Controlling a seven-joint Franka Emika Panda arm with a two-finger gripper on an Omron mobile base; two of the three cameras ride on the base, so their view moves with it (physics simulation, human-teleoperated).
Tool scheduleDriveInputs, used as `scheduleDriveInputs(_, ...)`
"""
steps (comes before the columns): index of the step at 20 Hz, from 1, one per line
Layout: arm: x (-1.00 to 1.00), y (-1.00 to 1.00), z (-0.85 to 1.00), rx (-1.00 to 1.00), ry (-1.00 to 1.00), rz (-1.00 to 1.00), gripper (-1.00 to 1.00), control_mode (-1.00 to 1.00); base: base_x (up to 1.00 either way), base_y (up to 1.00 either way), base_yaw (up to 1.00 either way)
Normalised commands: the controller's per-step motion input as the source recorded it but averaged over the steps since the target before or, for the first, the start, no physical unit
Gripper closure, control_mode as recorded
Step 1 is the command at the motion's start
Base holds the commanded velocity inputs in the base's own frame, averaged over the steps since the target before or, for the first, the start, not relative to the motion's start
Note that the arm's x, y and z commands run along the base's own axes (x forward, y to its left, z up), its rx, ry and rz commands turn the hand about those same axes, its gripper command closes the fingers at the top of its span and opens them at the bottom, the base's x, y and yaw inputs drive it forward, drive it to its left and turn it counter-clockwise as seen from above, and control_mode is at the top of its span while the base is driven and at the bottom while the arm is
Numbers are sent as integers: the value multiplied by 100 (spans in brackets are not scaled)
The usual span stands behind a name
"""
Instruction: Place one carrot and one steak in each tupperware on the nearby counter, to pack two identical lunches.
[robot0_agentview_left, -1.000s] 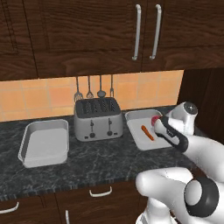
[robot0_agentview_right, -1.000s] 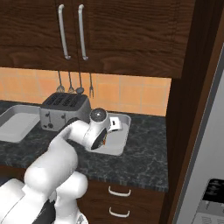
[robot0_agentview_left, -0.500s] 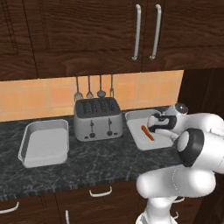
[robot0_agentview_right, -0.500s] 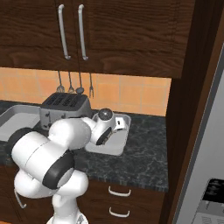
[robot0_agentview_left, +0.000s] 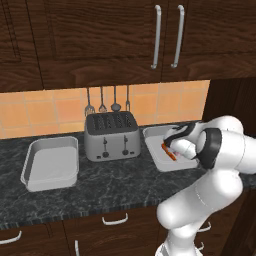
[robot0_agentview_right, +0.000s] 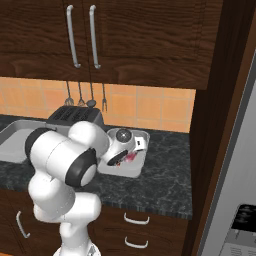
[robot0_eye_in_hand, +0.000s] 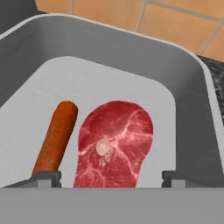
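Two light-grey tupperware trays stand on the dark counter (robot0_agentview_left: 115, 182). The right tupperware (robot0_eye_in_hand: 192, 74) (robot0_agentview_left: 156, 159) holds an orange carrot (robot0_eye_in_hand: 57, 133) (robot0_agentview_left: 170, 153) and, beside it, a red-pink steak (robot0_eye_in_hand: 116, 142) (robot0_agentview_right: 131, 157). My gripper (robot0_eye_in_hand: 111, 178) (robot0_agentview_left: 169, 145) hovers low over this tray, open, its fingertips (robot0_eye_in_hand: 46, 178) wide apart on either side of the steak, which lies flat on the tray floor. The left tupperware (robot0_agentview_left: 50, 164) sits left of the toaster, and nothing shows inside it.
A silver toaster (robot0_agentview_left: 111, 135) stands between the two trays, with utensils (robot0_agentview_left: 107, 102) hanging on the tiled wall behind. Dark wall cabinets (robot0_agentview_left: 125, 40) hang above. A tall wood panel (robot0_agentview_right: 220, 125) closes the counter's right end.
The jaws have widened and the steak, carried in the gripper a second ago, now lies in the right tupperware beside the carrot. The arm's elbow has swung forward.
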Motion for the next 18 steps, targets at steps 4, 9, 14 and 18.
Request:
scheduleDriveInputs(4,-27,0,78,0,-8,1,-100,-100,0,0,0)
scheduleDriveInputs(9,-52,37,100,-7,-4,0,-100,-100,0,0,0)
scheduleDriveInputs(14,-37,40,100,-2,-1,-17,-100,-100,0,0,0)
scheduleDriveInputs(18,-76,30,75,2,0,-16,-100,-100,0,0,0)
